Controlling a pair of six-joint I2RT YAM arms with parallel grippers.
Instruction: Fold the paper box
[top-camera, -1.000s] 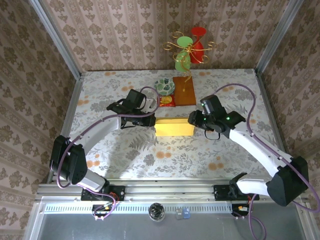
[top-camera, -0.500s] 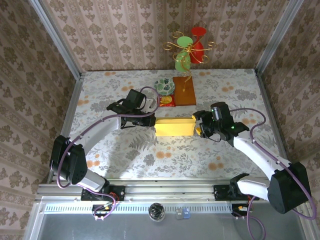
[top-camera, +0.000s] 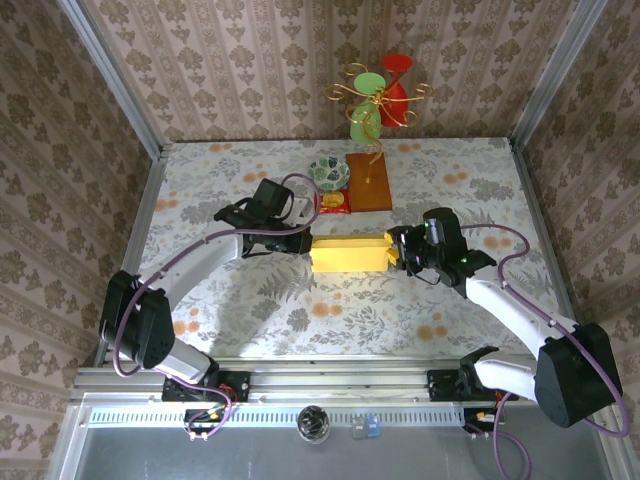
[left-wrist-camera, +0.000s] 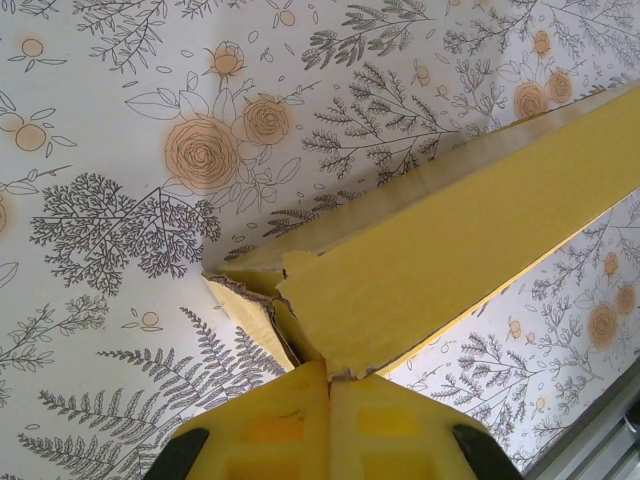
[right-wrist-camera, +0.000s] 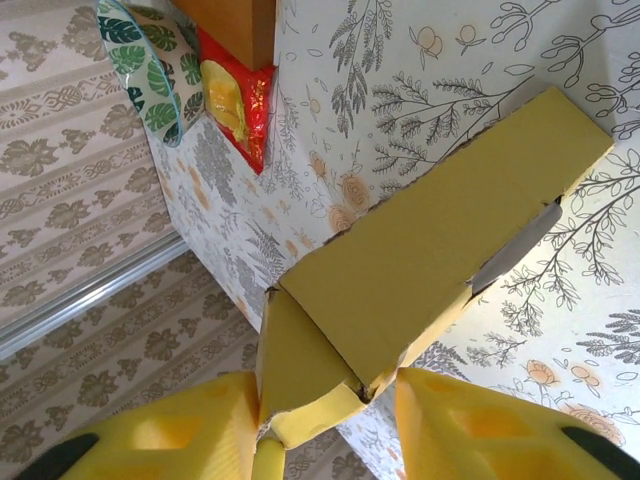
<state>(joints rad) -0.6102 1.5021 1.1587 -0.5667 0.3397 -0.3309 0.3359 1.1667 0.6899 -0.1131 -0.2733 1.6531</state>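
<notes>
The paper box (top-camera: 350, 254) is a long yellow box lying across the middle of the table. My left gripper (top-camera: 304, 243) is at its left end. In the left wrist view the left gripper (left-wrist-camera: 330, 372) is shut, pinching the torn yellow edge of the paper box (left-wrist-camera: 450, 230). My right gripper (top-camera: 396, 250) is at the right end. In the right wrist view the right gripper (right-wrist-camera: 328, 388) straddles the end of the paper box (right-wrist-camera: 420, 230), the right of its two fingers still a little clear of it. The end flap (right-wrist-camera: 300, 360) is bent inward between them.
An orange-brown board (top-camera: 368, 181), a leaf-patterned bowl (top-camera: 329, 173) and a small red packet (top-camera: 334, 203) sit just behind the box. A green and red ornament (top-camera: 380, 100) stands at the back wall. The bowl (right-wrist-camera: 140, 60) and the packet (right-wrist-camera: 235, 100) lie beyond the box's far side.
The right gripper drew back a little to the right, opened wider, then narrowed round the box's right end. The left arm and the box have stayed put.
</notes>
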